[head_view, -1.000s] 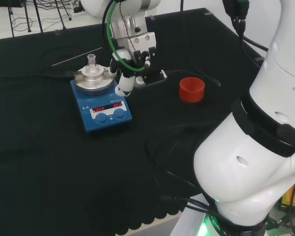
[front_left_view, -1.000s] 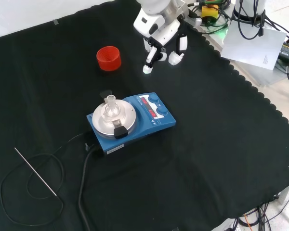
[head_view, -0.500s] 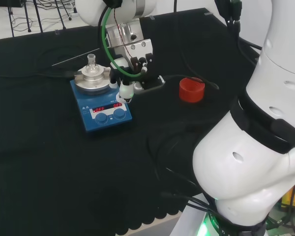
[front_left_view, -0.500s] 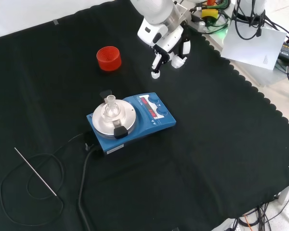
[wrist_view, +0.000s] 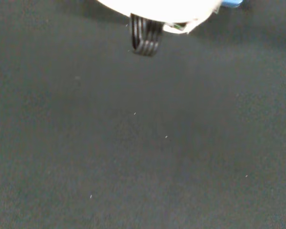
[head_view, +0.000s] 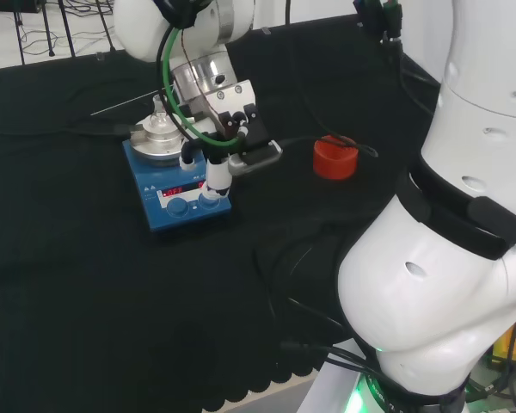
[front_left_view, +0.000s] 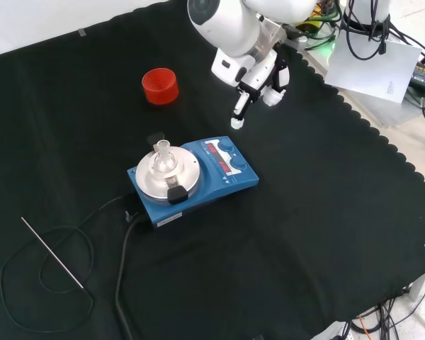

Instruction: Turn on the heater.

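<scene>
Surface: black cloth (front_left_view: 326, 234) covers our whole bench; its scalloped edge runs down the right of the front view, with pale floor, cables and a white sheet beyond it.
Fingers: we see one finger (front_left_view: 239, 117) stretched straight and pointing down, the others drawn back towards the palm; nothing is held.
Hand: our hand (front_left_view: 258, 74) hangs above the cloth, just beyond the heater's control end in the front view. In the head view the hand (head_view: 224, 163) overlaps the heater's right edge, its white fingertip over the panel. We cannot tell whether it touches.
Heater: the blue heater (front_left_view: 195, 180) sits near the cloth's middle in the front view, with a round silver plate, a panel of red lit digits and two blue knobs (front_left_view: 234, 159) at the end nearest the hand. In the head view the heater (head_view: 176, 194) is left of centre.
On the heater: a small clear glass flask (front_left_view: 161, 157) stands on the plate.
Beside the heater: a red ribbed ring (front_left_view: 159, 85) lies on the cloth above and left of it in the front view, well apart.
Behind the heater: a black cable (front_left_view: 120, 276) trails from its far end towards the lower left of the front view, near a thin metal rod (front_left_view: 53, 253).
Open room: bare cloth spreads wide below and right of the heater in the front view.
Wrist view: plain black cloth (wrist_view: 143, 143), with a blurred white part of the hand at one edge.
</scene>
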Tool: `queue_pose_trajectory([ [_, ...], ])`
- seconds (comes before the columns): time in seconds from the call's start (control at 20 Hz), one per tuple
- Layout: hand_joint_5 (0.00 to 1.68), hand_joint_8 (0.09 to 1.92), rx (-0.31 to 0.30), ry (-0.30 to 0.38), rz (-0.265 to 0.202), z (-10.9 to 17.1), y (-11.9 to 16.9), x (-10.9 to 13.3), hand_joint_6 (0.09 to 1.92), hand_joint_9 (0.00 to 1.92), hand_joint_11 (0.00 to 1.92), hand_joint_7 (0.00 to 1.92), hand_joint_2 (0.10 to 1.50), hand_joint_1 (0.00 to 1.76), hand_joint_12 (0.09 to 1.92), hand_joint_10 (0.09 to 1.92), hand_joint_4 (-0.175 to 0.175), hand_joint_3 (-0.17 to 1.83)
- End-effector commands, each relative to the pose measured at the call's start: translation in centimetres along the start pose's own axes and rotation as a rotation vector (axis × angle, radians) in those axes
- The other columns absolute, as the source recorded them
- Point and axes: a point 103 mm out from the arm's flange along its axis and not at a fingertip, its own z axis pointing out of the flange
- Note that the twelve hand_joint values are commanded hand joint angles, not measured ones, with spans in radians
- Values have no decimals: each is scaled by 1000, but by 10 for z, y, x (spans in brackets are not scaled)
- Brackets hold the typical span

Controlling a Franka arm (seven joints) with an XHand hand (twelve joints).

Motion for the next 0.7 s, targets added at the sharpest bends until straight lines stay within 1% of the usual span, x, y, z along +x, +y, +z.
queue_pose_trajectory([
  [0.05, 234, 1515, 51, -56, -55, 8, 3, 28, 250, 1652, 1501, 1494, 684, 1395, 1318, 1438, -43, 977],
  [0.25, 263, 1517, 80, -59, -64, 11, 7, 33, 159, 1653, 1499, 1495, 681, 1395, 1322, 1439, -41, 987],
  [0.5, 260, 1518, 129, -68, -64, 15, 16, 34, 136, 1655, 1498, 1496, 681, 1395, 1323, 1441, -39, 990],
  [0.7, 258, 1520, 143, -73, -61, 16, 22, 32, 124, 1652, 1498, 1498, 681, 1395, 1324, 1443, -37, 995],
])
